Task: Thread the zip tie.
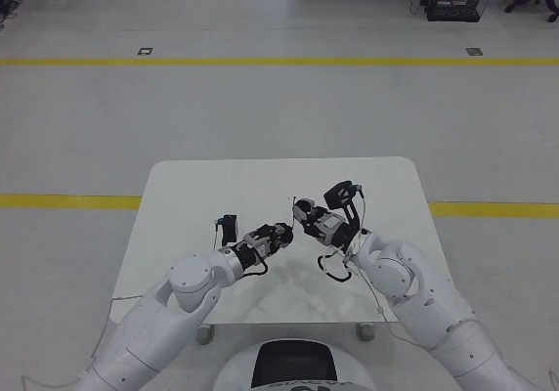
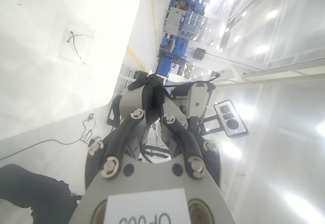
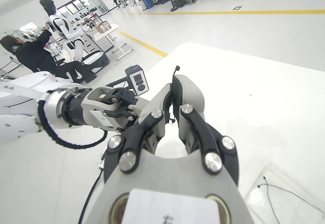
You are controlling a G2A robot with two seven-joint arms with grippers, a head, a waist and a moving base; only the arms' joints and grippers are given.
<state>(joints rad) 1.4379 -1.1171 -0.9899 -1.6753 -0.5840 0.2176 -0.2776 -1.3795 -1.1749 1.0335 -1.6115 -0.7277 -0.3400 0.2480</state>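
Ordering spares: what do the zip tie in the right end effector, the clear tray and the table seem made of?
The zip tie, pinched in the right end effector: thin matte black strip with a small head, probably nylon. The tray: clear plastic, table showing through, edges glinting. The table: smooth white top with a soft sheen; laminate or plastic, hard to tell.

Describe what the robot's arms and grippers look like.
The left arm and right arm have smooth white shells. The left gripper and right gripper share pale grey fingers, black link bars, silver pins and a white label. A black ribbed cable rings the left wrist.
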